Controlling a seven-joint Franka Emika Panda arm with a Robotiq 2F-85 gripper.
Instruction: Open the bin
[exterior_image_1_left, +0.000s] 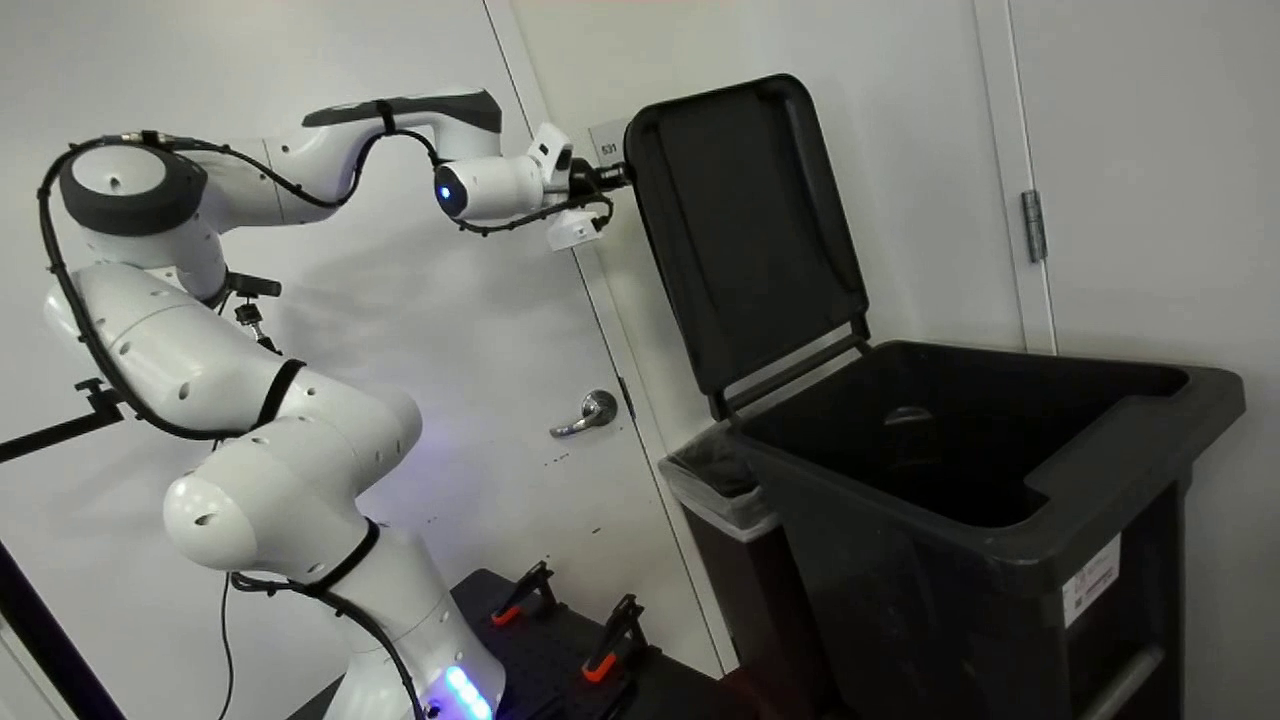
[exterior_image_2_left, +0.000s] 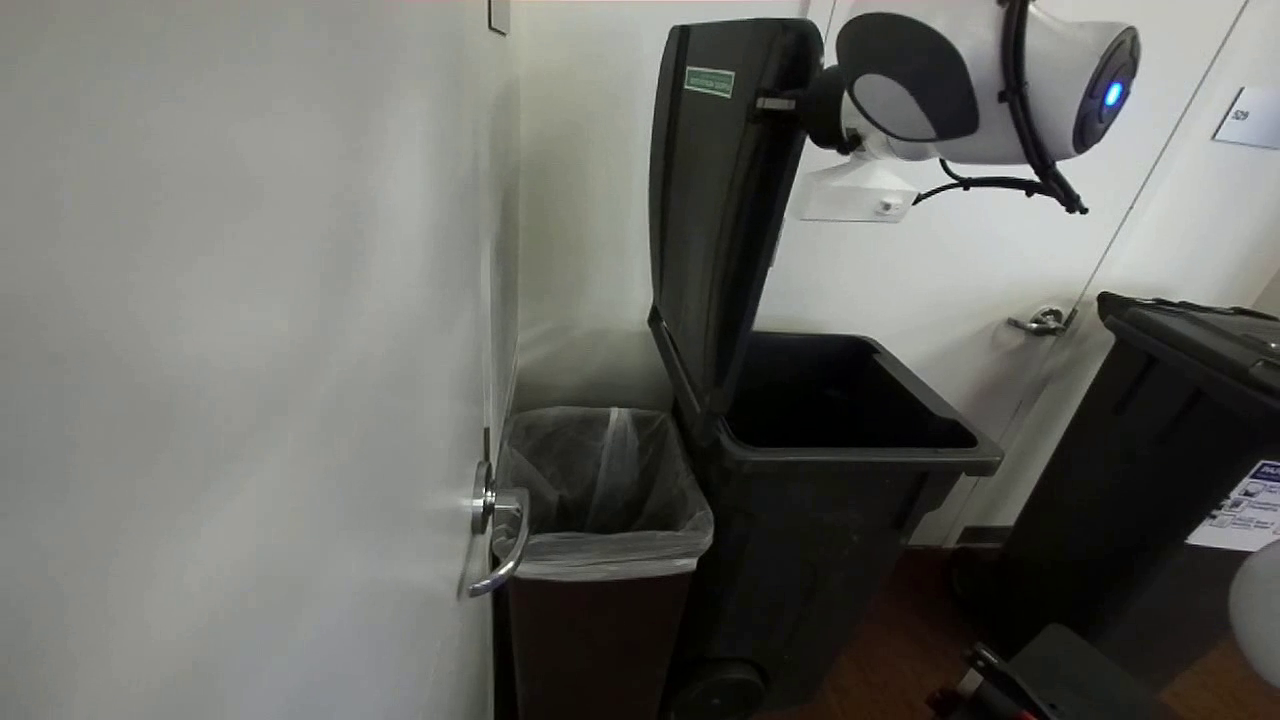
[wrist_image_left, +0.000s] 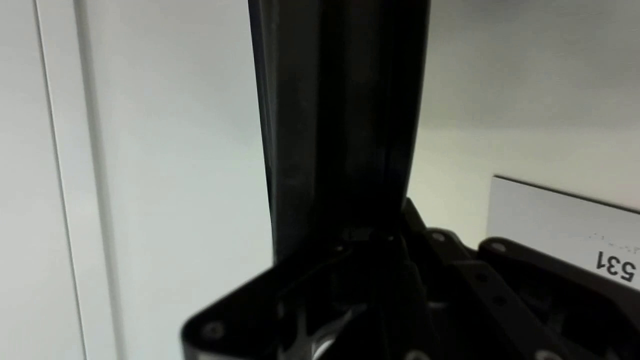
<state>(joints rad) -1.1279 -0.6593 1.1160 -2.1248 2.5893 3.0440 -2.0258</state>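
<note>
In exterior view, tilted vantage stands well back, facing nearly whole robot arm (exterior_image_1_left: 330, 440) and angled down into bin (exterior_image_1_left: 930, 590), underside of lid (exterior_image_1_left: 750, 230) toward it. In exterior view, vantage peers down past close-by door (exterior_image_2_left: 250, 350), catching lid's outer face. Both exterior views share bin, lined trash can (exterior_image_2_left: 610, 630) and arm's wrist end. Wrist view, wall sign (wrist_image_left: 560, 225) upside down, stares at lid edge from up close.

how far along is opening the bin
Done: the lid stands raised and the bin is open in both exterior views. In hand: the claw is at the lid's edge, gripping it. Left, probably: swing the lid, near upright rather than folded back, farther over, then withdraw.
</note>
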